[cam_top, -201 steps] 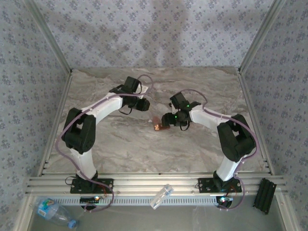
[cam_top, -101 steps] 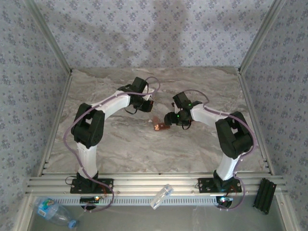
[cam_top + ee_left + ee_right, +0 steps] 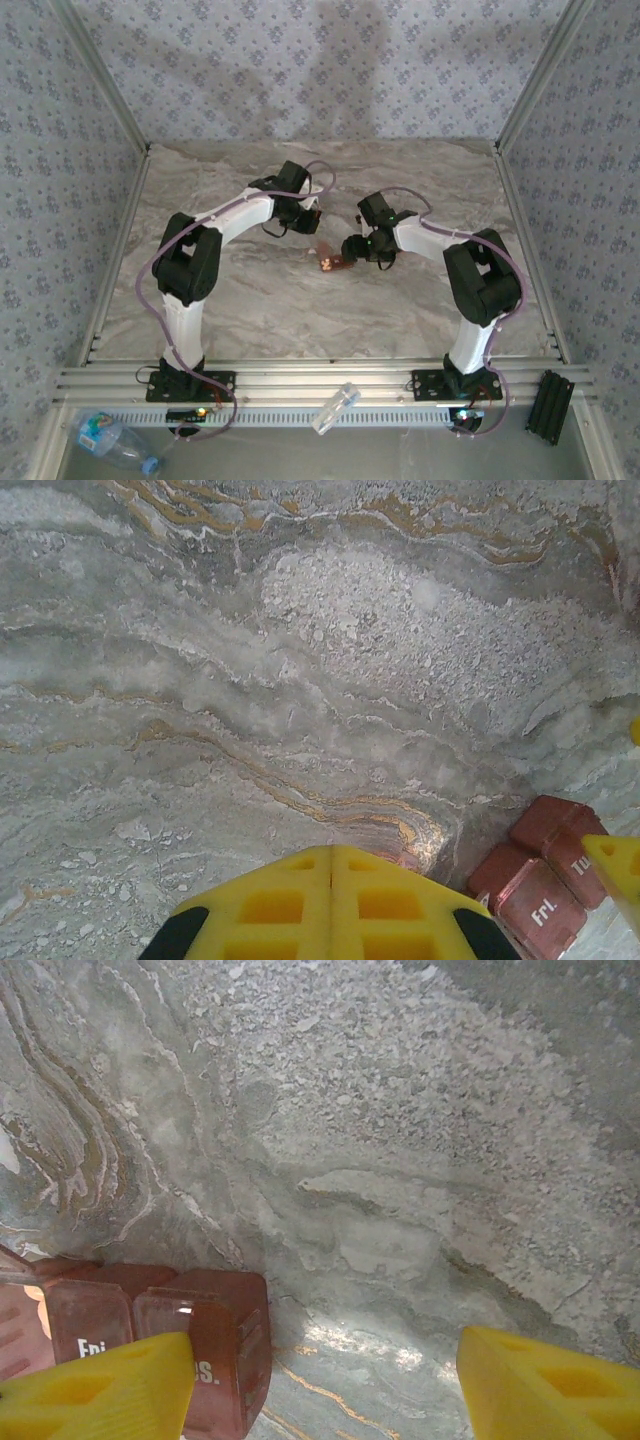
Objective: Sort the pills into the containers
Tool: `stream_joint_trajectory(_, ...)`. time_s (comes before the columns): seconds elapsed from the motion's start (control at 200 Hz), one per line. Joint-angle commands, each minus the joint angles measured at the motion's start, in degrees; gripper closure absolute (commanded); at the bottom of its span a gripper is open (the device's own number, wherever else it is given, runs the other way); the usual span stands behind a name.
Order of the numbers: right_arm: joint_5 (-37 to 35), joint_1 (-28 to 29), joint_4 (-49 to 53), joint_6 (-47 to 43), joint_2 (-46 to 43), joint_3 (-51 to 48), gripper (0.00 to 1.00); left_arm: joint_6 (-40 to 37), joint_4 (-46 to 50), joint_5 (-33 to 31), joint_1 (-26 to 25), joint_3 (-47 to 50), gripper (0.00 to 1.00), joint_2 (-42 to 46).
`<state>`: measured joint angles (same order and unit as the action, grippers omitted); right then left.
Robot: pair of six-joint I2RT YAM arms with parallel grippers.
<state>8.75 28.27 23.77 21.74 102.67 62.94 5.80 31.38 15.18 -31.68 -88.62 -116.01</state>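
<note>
The container is a dark red pill organiser [image 3: 334,263] with lettered compartments, lying mid-table. In the left wrist view it [image 3: 540,875] sits at the lower right, apart from my left gripper [image 3: 333,852], whose yellow fingers are pressed shut with nothing between them. From above, the left gripper [image 3: 311,220] hovers just behind and left of the organiser. My right gripper [image 3: 322,1385] stands open. Its left finger [image 3: 100,1390] overlaps the organiser's end [image 3: 205,1335], and bare marble fills the rest of the gap. I cannot make out any pills.
Aluminium rails [image 3: 320,382] run along the near edge, and patterned walls close the other sides. Beyond the rails lie a clear water bottle [image 3: 112,438], a small clear plastic piece [image 3: 336,407] and a black block [image 3: 550,406].
The left arm swung right toward the organiser, and its gripper closed. The right gripper edged slightly right and stayed open at the organiser.
</note>
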Motion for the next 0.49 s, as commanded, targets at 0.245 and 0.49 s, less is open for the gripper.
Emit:
stream_joint_trajectory(0.245, -2.95, 0.53, 1.39, -0.82, 1.92, 0.47, 0.3, -0.72, 2.71, -0.17, -1.65, -2.81, 1.0, -2.69)
stream_joint_trajectory(0.49, -3.13, 0.55, 1.29, -0.57, 2.45, 0.34, 0.3, -1.0, 3.41, 0.1, -2.5, -2.43, 1.0, -3.44)
